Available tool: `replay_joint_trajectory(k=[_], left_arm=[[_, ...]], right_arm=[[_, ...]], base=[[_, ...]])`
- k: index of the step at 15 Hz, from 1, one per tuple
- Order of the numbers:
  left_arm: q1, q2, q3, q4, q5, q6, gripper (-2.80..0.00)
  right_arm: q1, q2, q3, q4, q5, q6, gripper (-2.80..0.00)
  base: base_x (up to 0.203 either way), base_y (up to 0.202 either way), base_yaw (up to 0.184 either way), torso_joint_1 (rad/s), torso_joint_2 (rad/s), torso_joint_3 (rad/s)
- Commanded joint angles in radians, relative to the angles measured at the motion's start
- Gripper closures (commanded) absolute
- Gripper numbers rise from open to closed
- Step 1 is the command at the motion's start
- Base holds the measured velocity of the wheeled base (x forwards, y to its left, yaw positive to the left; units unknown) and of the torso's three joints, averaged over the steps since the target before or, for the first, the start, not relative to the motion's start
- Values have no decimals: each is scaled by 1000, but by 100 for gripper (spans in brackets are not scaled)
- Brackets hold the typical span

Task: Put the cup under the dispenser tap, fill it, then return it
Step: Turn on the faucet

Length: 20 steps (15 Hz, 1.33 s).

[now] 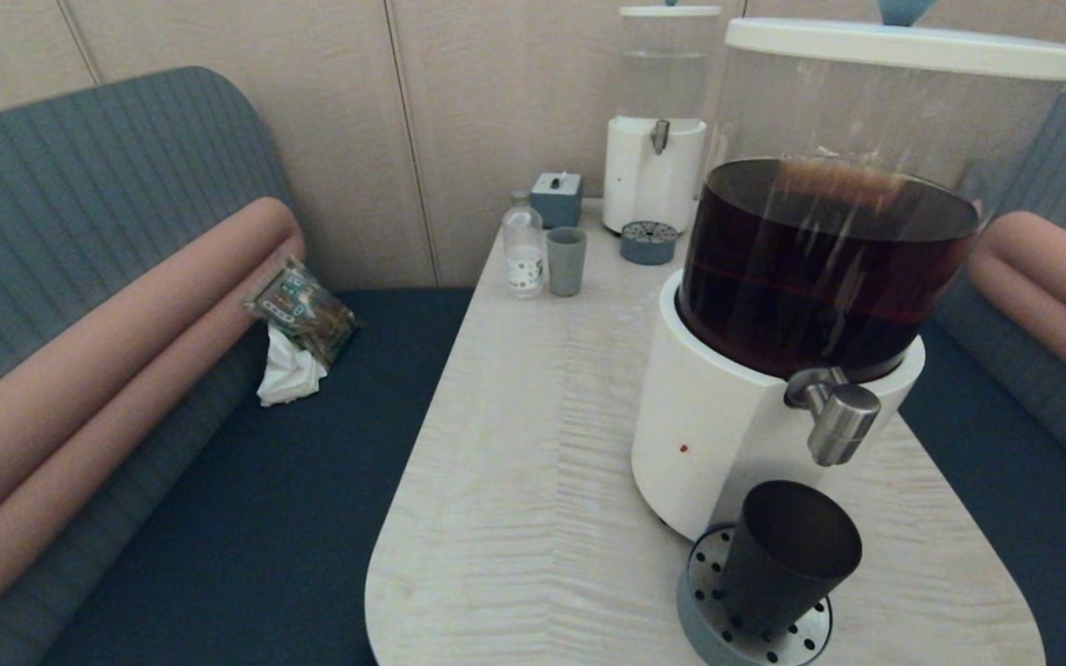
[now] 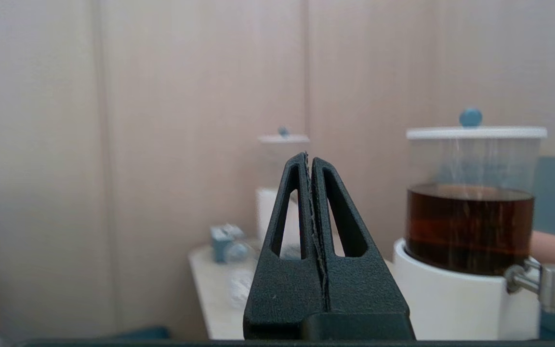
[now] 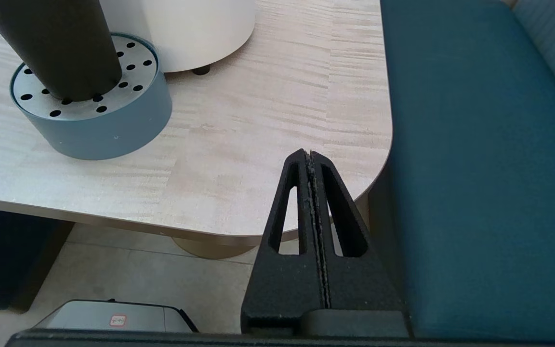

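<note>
1. Cup (image 1: 787,555) stood on the drip tray (image 1: 709,610), just below the tap (image 1: 836,421); I couldn't see liquid inside.
2. Left gripper (image 2: 310,161) and right gripper (image 3: 309,156): fingers closed, empty, both away from the cup.
3. I judged filling and return remained.

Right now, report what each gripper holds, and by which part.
Nothing is held. Left gripper and right gripper are both shut on nothing; the matte black tapered cup stands free on the perforated drip tray.
</note>
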Motion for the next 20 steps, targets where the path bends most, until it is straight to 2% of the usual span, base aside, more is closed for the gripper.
replay_joint_trajectory(k=[1, 5, 7, 9, 14, 17, 18, 20], left_arm=[[29, -143, 19, 27, 1, 0, 0], [60, -430, 23, 216, 9, 48, 0], [102, -539, 15, 312, 9, 75, 0], [121, -562, 16, 341, 15, 128, 0], [113, -664, 22, 484, 37, 153, 0], [111, -785, 12, 640, 68, 196, 0], [110, -805, 40, 675, 94, 233, 0], [110, -803, 139, 662, 126, 260, 0]], right_arm=[[0, 0, 0, 1, 0, -2, 0], [0, 0, 0, 1, 0, -1, 0], [0, 0, 0, 1, 0, -2, 0], [0, 0, 0, 1, 0, -1, 0], [0, 0, 0, 1, 0, 0, 0], [0, 0, 0, 1, 0, 0, 0], [0, 0, 0, 1, 0, 0, 0], [0, 0, 0, 1, 0, 0, 0]], base=[[0, 0, 0, 0, 0, 0], [0, 0, 0, 0, 0, 0], [0, 0, 0, 0, 0, 0], [0, 0, 0, 0, 0, 0], [0, 0, 0, 0, 0, 0], [0, 0, 0, 0, 0, 0], [0, 0, 0, 0, 0, 0], [0, 0, 0, 0, 0, 0]])
